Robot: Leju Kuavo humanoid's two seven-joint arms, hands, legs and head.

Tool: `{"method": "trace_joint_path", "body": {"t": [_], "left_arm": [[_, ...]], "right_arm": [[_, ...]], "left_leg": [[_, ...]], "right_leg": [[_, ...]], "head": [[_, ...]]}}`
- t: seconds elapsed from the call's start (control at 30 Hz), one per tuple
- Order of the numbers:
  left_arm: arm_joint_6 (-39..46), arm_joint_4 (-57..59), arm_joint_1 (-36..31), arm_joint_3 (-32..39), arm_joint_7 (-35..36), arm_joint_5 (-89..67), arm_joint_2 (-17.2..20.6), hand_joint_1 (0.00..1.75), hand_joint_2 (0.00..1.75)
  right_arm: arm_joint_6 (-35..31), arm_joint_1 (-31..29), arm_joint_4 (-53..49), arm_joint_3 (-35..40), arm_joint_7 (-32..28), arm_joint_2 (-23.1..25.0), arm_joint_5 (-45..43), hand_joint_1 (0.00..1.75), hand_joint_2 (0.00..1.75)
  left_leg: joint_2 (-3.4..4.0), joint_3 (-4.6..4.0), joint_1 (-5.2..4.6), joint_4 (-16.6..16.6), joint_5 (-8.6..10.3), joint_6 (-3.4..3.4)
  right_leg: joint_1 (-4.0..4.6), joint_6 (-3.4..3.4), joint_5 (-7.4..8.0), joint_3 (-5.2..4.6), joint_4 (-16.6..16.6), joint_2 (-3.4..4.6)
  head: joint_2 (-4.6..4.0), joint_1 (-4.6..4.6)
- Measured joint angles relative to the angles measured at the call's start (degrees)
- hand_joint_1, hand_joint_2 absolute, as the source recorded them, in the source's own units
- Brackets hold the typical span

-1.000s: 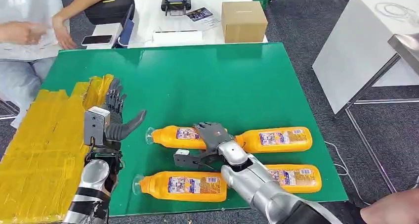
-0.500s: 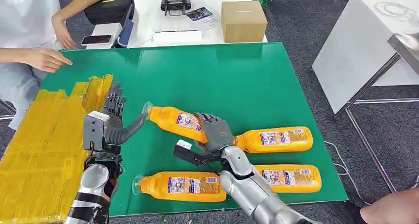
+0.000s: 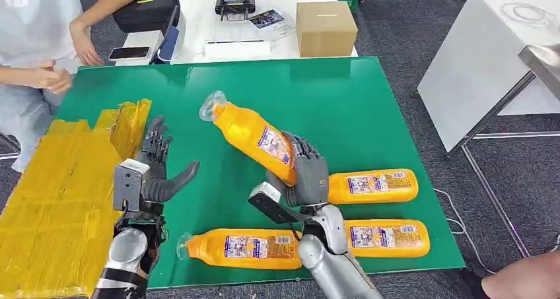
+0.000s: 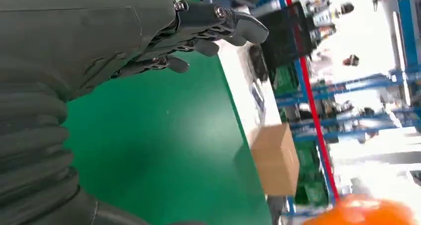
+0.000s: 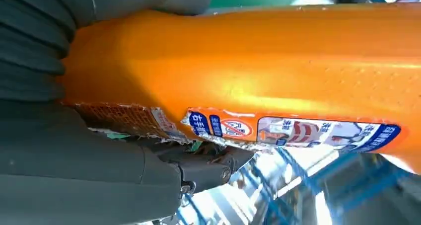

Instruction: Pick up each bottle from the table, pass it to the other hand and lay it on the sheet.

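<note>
Bottle gripped in right robot hand, tilted, cap up toward far left; left robot hand empty, fingers spread.

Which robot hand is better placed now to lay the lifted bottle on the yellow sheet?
The left robot hand: it is open and beside the sheet. The right robot hand grips the bottle above mid-table, so a pass to the left seems best.

Grey carpet floor is running around the green-topped bench. At 12 o'clock a white table is carrying a cardboard box, black case, phone & papers. At 2 o'clock another white table is standing w/ metal legs. At 10 o'clock a person is sitting.
</note>
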Motion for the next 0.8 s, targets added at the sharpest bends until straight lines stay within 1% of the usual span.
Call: {"method": "trace_joint_path", "body": {"t": [0.17,0.37,0.57,0.8], "left_arm": [[-2.06,0.0,0.0,-1.33,0.0,0.57,-0.07,0.0,1.75],[-3.52,0.02,0.0,-3.1,0.0,0.85,-0.07,0.0,1.75],[-5.07,-0.76,0.57,-4.59,-0.07,1.86,-0.09,0.0,1.75],[-8.79,-1.44,0.63,-6.07,-0.15,5.18,0.0,0.0,1.75]], "right_arm": [[0.48,1.2,-2.45,-0.83,-2.01,0.33,-3.06,1.75,1.75],[2.1,1.25,-2.58,-1.09,-2.97,0.87,-4.81,1.75,1.75],[4.02,1.32,-2.53,-1.05,-3.23,1.6,-5.18,1.75,1.75],[4.83,1.24,-1.66,-0.35,-4.26,2.49,-5.24,1.75,1.75]], "left_leg": [[0.01,0.01,0.0,0.0,0.0,0.0],[0.01,0.0,0.0,0.0,0.0,0.0],[0.0,-0.01,0.0,0.0,0.0,0.0],[0.0,-0.02,0.0,0.0,0.0,0.0]], "right_leg": [[0.0,0.0,0.0,0.0,0.0,0.0],[0.0,0.0,0.0,0.0,0.0,0.0],[0.0,0.0,0.0,0.0,0.0,0.0],[0.0,0.0,0.0,0.0,0.0,0.0]], "head": [[0.0,0.0],[0.0,0.0],[0.0,0.02],[0.0,0.0]]}}
